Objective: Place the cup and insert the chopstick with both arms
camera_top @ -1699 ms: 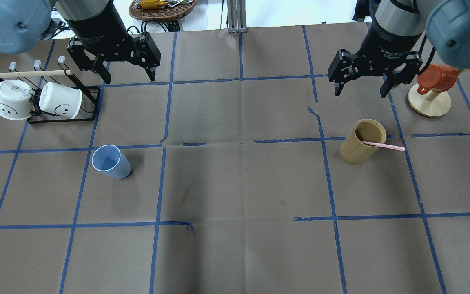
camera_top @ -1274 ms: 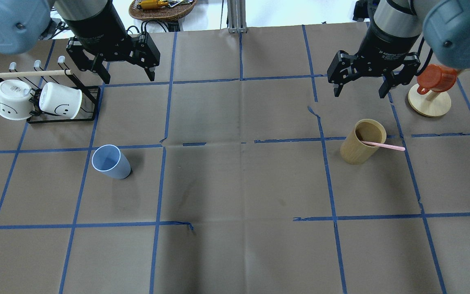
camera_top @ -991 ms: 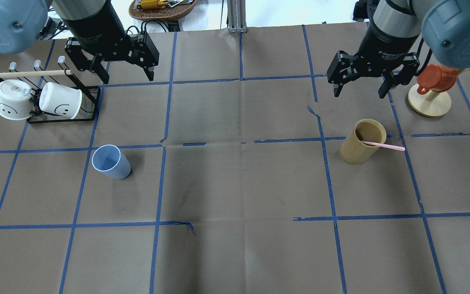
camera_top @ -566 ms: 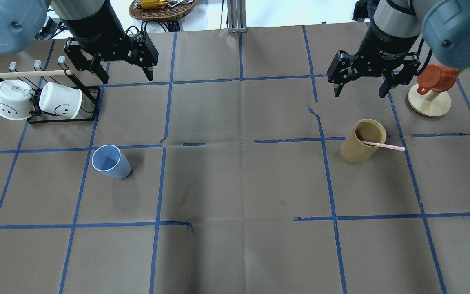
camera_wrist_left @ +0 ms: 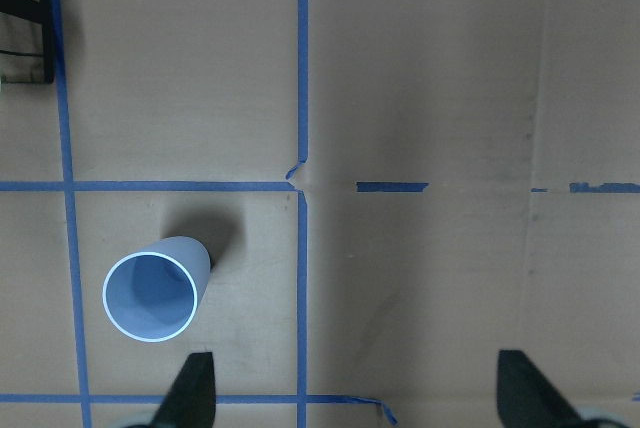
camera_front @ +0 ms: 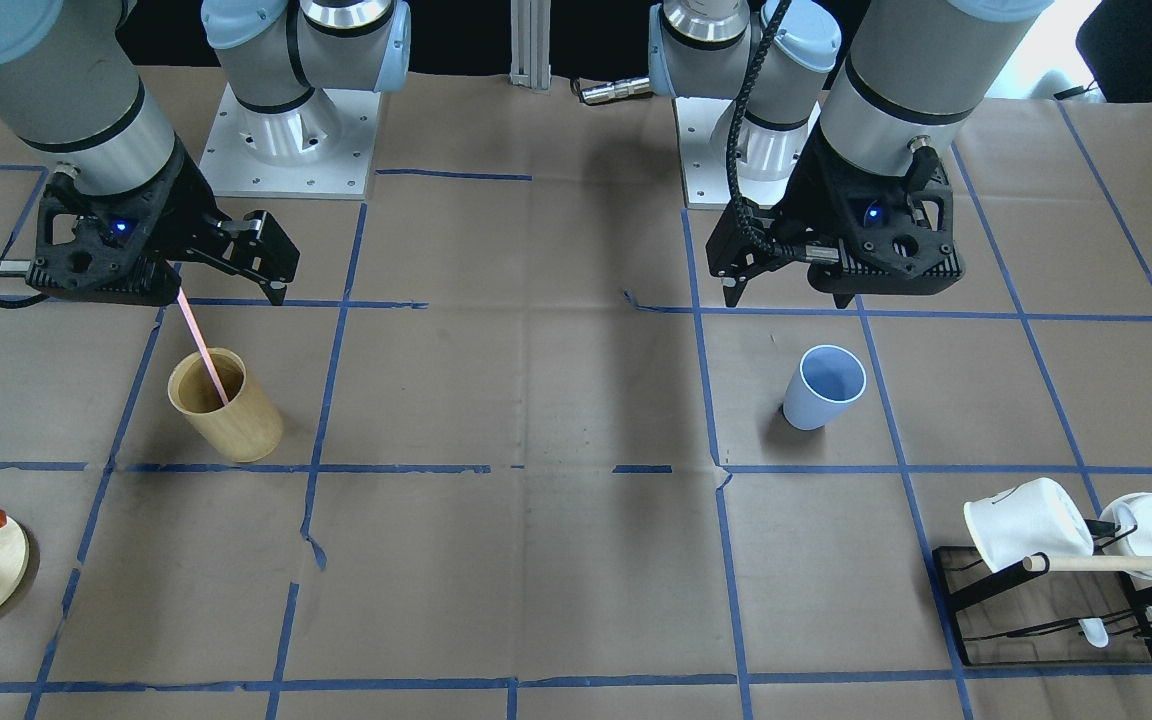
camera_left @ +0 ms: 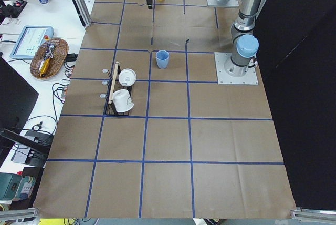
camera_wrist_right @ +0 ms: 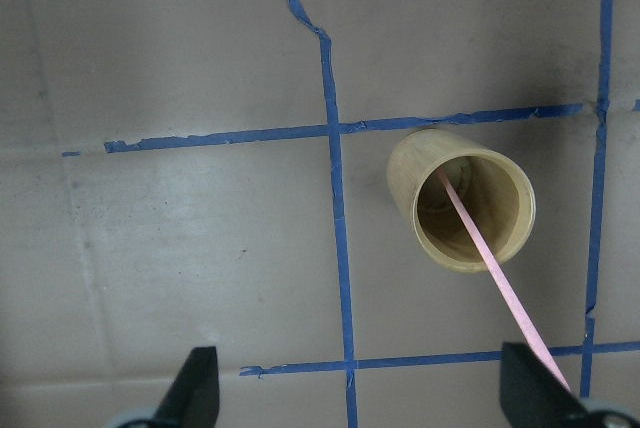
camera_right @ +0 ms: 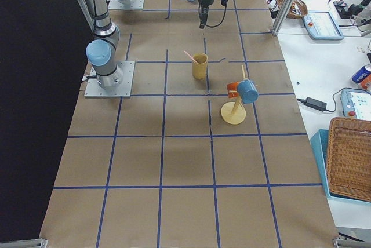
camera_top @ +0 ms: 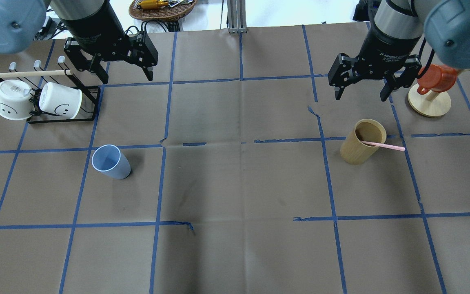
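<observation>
The light-blue cup [camera_top: 110,162] stands upright and empty on the left half of the table; it also shows in the front view [camera_front: 824,388] and the left wrist view [camera_wrist_left: 150,295]. The pale-pink chopstick [camera_top: 384,145] leans inside a tan wooden cylinder [camera_top: 361,141] on the right half, and shows in the right wrist view [camera_wrist_right: 490,273]. My left gripper [camera_top: 127,78] is open and empty, high above the table behind the cup. My right gripper [camera_top: 359,97] is open and empty, above and behind the cylinder.
A black rack [camera_top: 92,98] with two white mugs [camera_top: 12,99] and a wooden rod stands at the far left. A round wooden stand [camera_top: 428,104] with an orange cup [camera_top: 437,78] is at the far right. A wicker basket [camera_top: 161,10] lies beyond the table.
Both grippers have shifted only slightly and stay open. The cup, the cylinder and the chopstick have not moved.
</observation>
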Controlling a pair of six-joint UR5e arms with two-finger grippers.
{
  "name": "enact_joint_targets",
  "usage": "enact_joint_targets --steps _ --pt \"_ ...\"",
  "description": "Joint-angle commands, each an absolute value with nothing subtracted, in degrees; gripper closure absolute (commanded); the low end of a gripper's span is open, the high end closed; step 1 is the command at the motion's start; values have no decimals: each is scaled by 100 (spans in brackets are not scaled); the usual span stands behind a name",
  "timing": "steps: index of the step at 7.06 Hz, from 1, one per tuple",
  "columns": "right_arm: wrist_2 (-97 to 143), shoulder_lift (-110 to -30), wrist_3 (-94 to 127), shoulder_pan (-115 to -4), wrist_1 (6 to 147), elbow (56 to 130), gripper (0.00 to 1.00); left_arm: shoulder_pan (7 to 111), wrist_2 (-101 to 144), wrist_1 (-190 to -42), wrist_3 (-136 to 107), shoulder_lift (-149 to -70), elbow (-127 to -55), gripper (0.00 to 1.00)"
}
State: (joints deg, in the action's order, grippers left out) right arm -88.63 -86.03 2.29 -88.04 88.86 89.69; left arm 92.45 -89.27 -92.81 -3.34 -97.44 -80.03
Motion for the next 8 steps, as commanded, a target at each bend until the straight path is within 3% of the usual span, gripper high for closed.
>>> enact_joint_targets --steps 1,3,6,8 --pt "-8868 -8596 229 -8798 8815 8974 0 9246 -8956 -9281 -325 -9738 -8033 0" --pt "-8868 -8596 193 -8798 8798 8974 1 8940 -8938 -9263 -316 -9799 -8103 0" --pt "-8859 -8587 158 -8772 8815 8965 0 8351 -8947 -8617 268 -9720 -9628 0" --pt "-8851 -8587 158 -8771 8824 8956 0 7973 -8947 -7967 720 -9782 -10263 0"
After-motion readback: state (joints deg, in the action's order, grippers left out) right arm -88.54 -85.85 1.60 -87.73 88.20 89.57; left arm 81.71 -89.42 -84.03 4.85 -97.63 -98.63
